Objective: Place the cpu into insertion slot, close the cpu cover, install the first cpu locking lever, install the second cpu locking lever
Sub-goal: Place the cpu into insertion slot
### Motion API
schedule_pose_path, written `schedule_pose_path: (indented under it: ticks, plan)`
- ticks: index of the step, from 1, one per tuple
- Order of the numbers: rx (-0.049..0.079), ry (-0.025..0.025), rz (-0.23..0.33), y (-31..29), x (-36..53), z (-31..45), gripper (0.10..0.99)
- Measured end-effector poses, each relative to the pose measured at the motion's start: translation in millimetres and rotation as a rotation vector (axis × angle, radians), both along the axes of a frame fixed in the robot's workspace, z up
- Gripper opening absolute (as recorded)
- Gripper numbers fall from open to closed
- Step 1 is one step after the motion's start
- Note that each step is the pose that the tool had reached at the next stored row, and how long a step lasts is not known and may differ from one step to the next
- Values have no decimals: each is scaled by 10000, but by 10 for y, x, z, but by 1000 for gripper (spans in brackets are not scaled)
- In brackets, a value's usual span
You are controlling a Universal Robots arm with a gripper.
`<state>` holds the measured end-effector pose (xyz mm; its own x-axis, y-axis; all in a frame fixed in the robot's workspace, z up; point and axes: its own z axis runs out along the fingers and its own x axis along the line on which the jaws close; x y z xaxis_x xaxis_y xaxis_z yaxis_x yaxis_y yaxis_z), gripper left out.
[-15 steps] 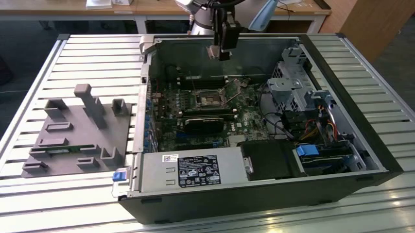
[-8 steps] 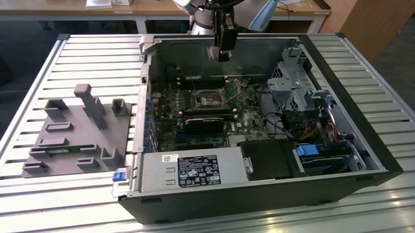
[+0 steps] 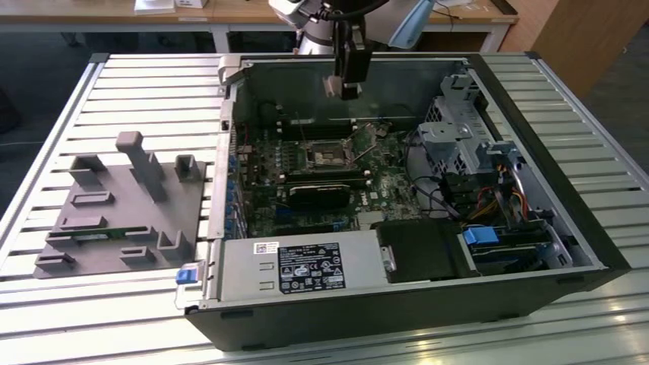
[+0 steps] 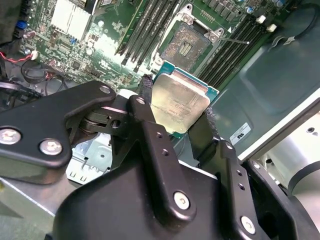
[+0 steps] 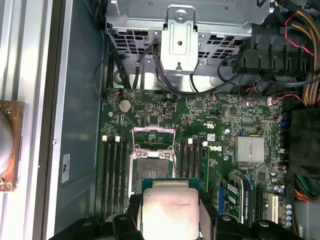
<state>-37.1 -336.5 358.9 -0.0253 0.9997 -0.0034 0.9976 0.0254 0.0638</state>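
in the exterior view the arm (image 3: 315,30) runs out of frame at the far edge. the cpu (image 3: 333,85) it carries is only a pale fleck, too small to show its face. the slot (image 3: 327,156) is also too small there to show its contacts. in the second wrist view the fingers (image 4: 207,125) clamp the cpu and hide two of its edges, and the body of the gripper (image 4: 175,107) covers the corner toward the wrist. in the first wrist view the cpu is cut by the frame and hides part of the slot. a coppery block (image 5: 7,145) is half out of frame, unidentifiable.
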Motion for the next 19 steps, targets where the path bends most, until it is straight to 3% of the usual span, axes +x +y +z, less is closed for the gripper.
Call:
schedule_pose_path:
  ticks: [19]
  plan:
    - [-1, -2, 0, 0, 0, -104, 541]
